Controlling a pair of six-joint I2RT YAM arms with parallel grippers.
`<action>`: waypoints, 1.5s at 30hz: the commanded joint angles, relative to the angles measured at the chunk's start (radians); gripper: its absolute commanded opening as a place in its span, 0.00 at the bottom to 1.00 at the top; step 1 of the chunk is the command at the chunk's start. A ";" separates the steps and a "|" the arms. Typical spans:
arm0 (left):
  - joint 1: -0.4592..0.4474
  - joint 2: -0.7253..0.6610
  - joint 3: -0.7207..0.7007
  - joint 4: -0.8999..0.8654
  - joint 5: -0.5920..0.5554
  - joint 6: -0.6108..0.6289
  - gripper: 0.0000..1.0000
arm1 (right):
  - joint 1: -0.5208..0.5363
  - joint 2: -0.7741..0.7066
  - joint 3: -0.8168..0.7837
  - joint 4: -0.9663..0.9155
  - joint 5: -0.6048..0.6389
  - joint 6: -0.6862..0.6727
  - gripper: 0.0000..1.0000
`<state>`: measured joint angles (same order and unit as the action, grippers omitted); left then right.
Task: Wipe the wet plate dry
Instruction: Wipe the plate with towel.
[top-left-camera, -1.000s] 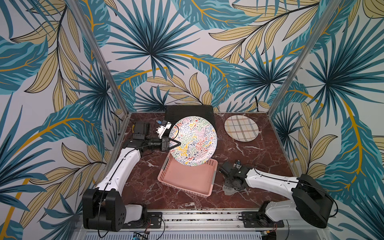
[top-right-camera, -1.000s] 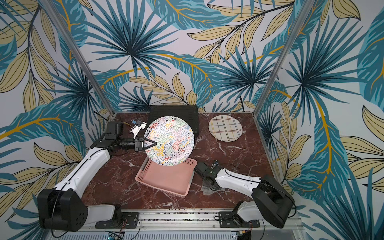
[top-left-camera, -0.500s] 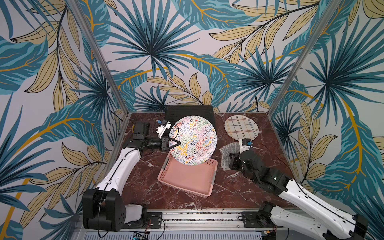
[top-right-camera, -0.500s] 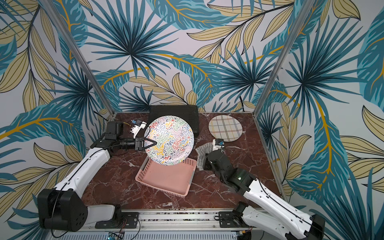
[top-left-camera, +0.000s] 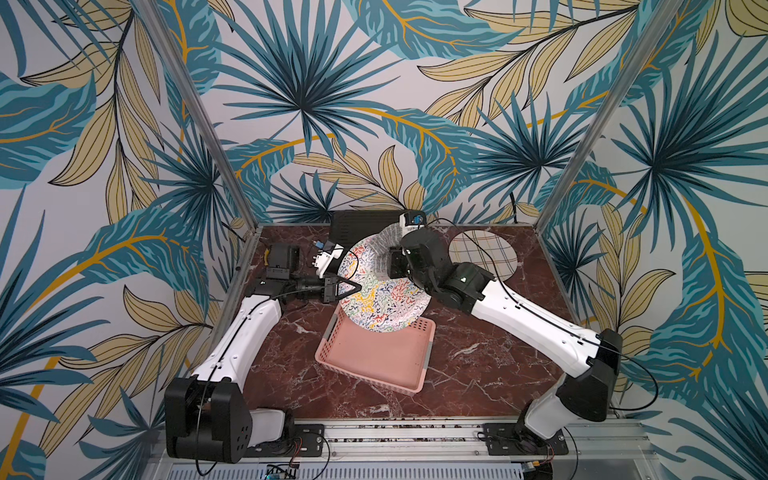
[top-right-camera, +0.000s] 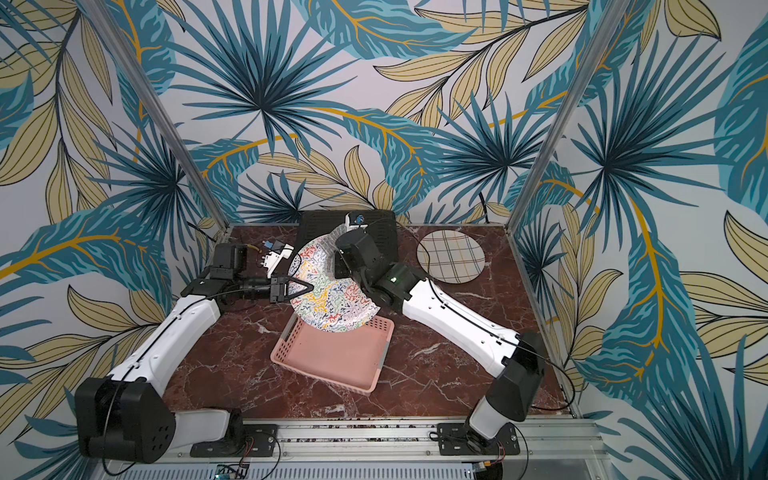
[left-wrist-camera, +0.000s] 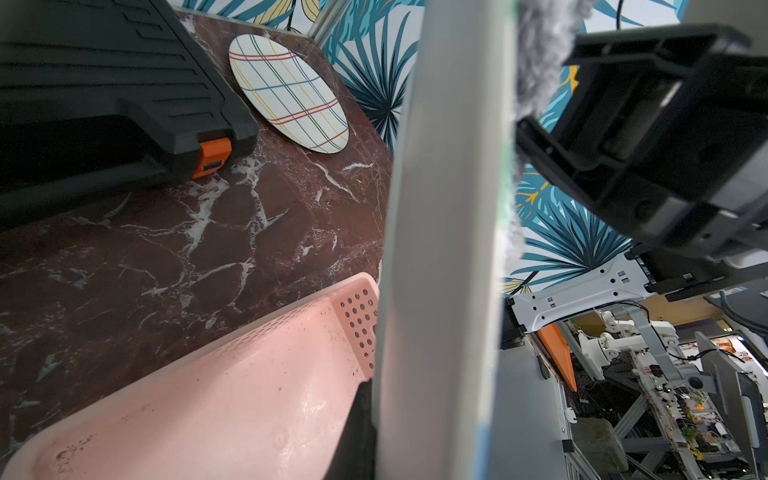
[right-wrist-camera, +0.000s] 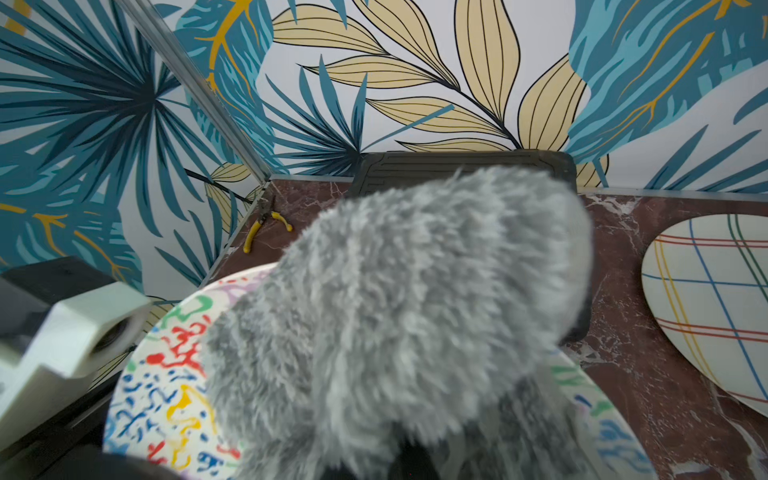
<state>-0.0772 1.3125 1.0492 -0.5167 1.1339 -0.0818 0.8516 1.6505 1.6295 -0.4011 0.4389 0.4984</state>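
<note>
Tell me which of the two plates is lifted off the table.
The squiggle-patterned plate, clamped at its rim by the left gripper and held tilted over the pink basket. The plaid plate lies flat on the marble table, untouched.

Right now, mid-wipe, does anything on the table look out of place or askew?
Yellow-handled pliers lie in the far corner of the table, behind the left arm, a stray tool among dishes. The pink basket sits skewed to the table edges. Nothing looks spilled or broken.

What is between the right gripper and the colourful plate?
A grey fluffy cloth, held in the shut right gripper, lies against the face of the colourful plate; the right wrist view shows it best.
</note>
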 joint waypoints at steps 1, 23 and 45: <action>-0.004 -0.049 0.030 0.010 0.053 0.030 0.00 | -0.037 0.019 0.004 -0.050 0.072 0.081 0.00; -0.004 -0.047 0.026 0.011 0.053 0.037 0.00 | 0.034 0.095 0.062 0.066 -0.096 0.030 0.00; -0.004 -0.044 0.024 0.021 0.053 0.028 0.00 | -0.041 -0.102 -0.315 0.067 -0.076 0.203 0.00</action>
<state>-0.0750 1.2999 1.0492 -0.5652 1.0512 -0.0788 0.8597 1.5948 1.4029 -0.2909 0.3004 0.6456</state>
